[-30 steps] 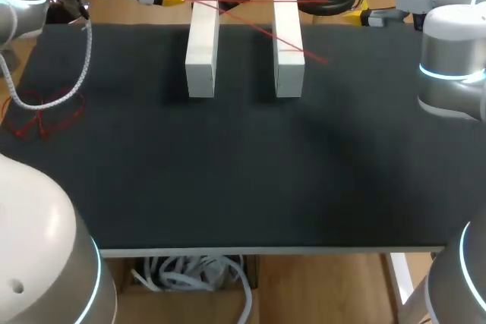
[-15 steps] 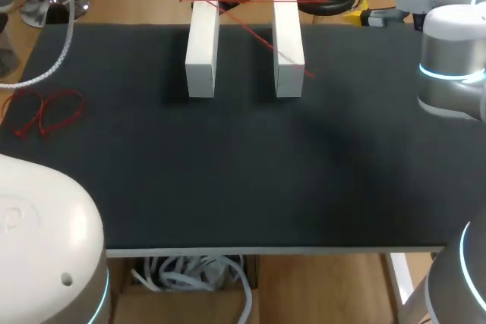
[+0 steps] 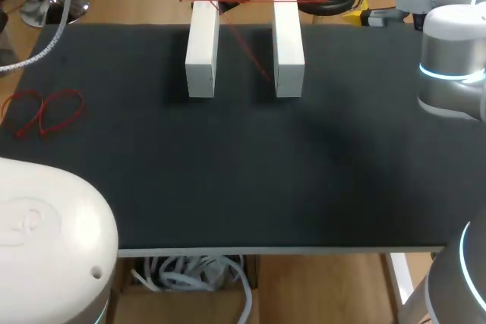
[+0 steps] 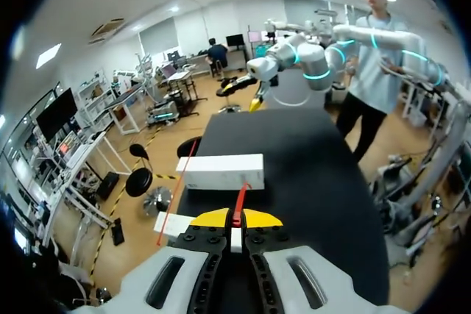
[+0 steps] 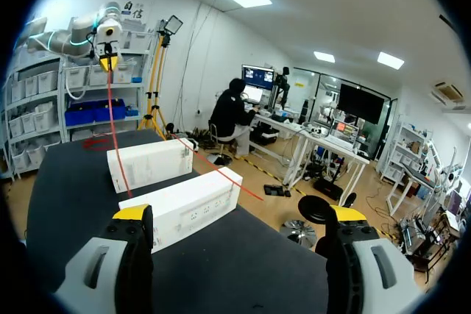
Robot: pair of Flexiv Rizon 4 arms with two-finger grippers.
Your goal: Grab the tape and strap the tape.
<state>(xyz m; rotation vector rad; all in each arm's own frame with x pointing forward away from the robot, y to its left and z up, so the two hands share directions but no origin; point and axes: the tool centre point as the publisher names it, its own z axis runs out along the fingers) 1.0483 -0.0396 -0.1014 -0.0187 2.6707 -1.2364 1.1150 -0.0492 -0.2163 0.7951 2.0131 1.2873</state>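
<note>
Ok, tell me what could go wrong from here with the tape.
1. The left claw is shut on the red tape, which runs over the white blocks; pulling harder might drag or tip them.
2. The right claw is open and holds nothing, so the tape's loose end by the blocks has no anchor and may slide off.
3. A spare tape loop lies near the table's edge, close to the left arm's cable, and could snag.

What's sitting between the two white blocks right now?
Only red tape: one strand bridges left block and right block at their far ends, another slants through the gap over bare table, per head view.
</note>
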